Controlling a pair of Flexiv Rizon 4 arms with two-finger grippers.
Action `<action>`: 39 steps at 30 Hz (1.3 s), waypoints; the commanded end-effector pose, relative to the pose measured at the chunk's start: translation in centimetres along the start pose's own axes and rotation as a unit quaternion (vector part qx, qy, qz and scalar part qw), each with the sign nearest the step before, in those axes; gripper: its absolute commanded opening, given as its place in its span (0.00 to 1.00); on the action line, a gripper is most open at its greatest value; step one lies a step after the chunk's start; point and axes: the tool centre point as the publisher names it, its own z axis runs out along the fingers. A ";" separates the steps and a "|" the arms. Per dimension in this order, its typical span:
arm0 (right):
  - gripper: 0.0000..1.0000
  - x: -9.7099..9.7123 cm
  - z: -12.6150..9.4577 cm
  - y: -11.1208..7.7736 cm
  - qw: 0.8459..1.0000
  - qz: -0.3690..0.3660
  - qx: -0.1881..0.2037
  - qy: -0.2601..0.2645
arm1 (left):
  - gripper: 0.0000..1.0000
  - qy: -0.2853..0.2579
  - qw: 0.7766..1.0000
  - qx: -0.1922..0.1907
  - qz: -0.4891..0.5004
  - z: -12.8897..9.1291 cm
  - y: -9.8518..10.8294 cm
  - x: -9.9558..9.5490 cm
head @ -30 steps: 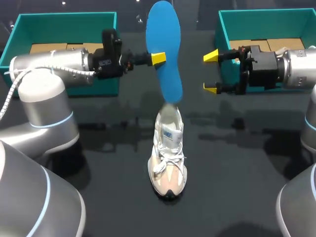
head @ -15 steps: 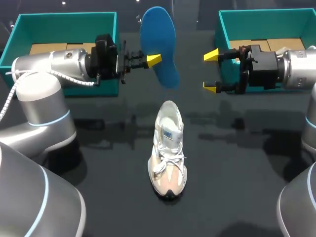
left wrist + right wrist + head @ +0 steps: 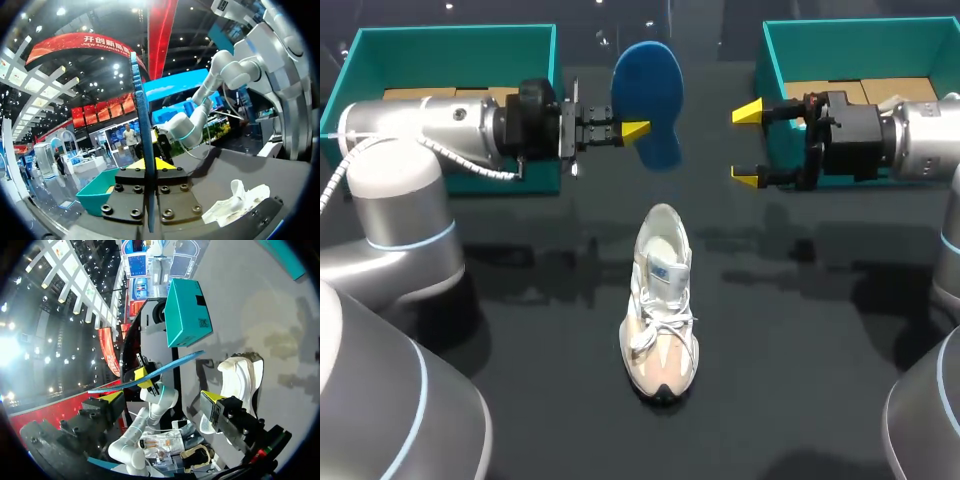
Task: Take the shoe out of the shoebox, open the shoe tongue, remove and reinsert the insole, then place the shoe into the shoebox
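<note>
Pinching one flat blue insole (image 3: 648, 85), left gripper (image 3: 632, 130) is clamped on it; right gripper (image 3: 747, 146) gapes, empty. One laced shoe (image 3: 661, 310) sits below them, two teal boxes (image 3: 450, 40) behind.

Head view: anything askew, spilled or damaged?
Nothing stands out. The blue insole is clamped midair in the left gripper, as the task expects; the shoe stands upright on the table, nothing spilled or damaged.

Head high behind, looking down; wrists face each other, share shoe (image 3: 661, 310).
</note>
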 end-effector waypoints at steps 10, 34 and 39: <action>1.00 0.0 0.1 0.0 1.000 0.000 0.000 -0.001 | 0.00 0.065 0.968 -0.096 0.222 -0.4 -0.4 0.2; 1.00 0.0 0.1 0.0 1.000 0.000 0.000 -0.001 | 0.00 0.067 0.925 -0.066 0.368 -0.4 2.0 -0.1; 1.00 0.0 0.1 0.0 1.000 0.000 0.000 -0.001 | 0.00 0.067 0.925 -0.066 0.368 -0.4 2.0 -0.1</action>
